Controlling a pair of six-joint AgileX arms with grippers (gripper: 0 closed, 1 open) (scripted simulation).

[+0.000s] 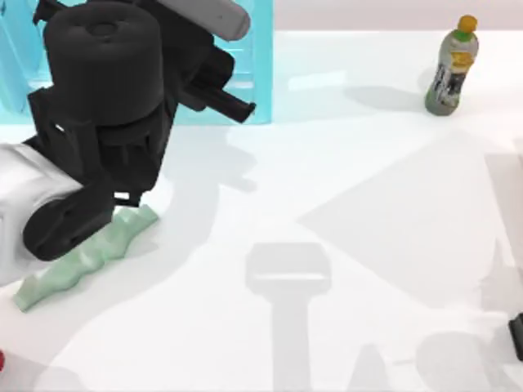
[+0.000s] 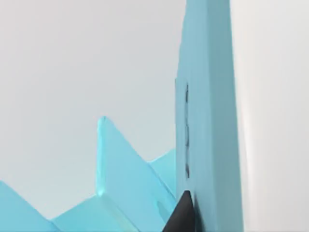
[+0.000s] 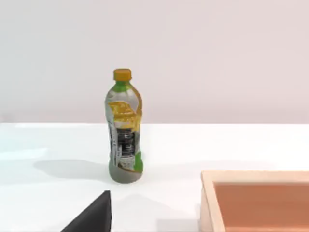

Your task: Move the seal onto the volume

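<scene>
Black and bulky, the left gripper (image 1: 229,98) hangs at about ten o'clock on the table, nosed right up against the turquoise shelf (image 1: 263,77). Its wrist view has the shelf's side wall (image 2: 207,121) pressed close. I cannot tell whether that gripper is apart, together or clamped on anything. I cannot tell where the seal is, or the book; my guess is that the arm's bulk may be covering part of that corner.

Just below the arm, near eight o'clock, lies a pale green jagged piece (image 1: 82,261), its upper end tucked under the arm. Far across, at one o'clock, stands a bottle (image 1: 452,69) with an orange cap. The right gripper (image 1: 516,336) is parked at the table's edge around four o'clock. I cannot tell its state either.

The risk I see is contact. The left arm is so tight to the shelf that a careless swing could shove the shelf or catch one of its thin dividers. A low sweep back could drag the green piece along. If the gripper does carry the seal, a bump could knock it loose.

As for containers, the shelf bays (image 2: 125,193) seen from the left wrist hold nothing I can make out. The wooden box (image 3: 256,203) near the bottle shows only bare orange-brown inside.
</scene>
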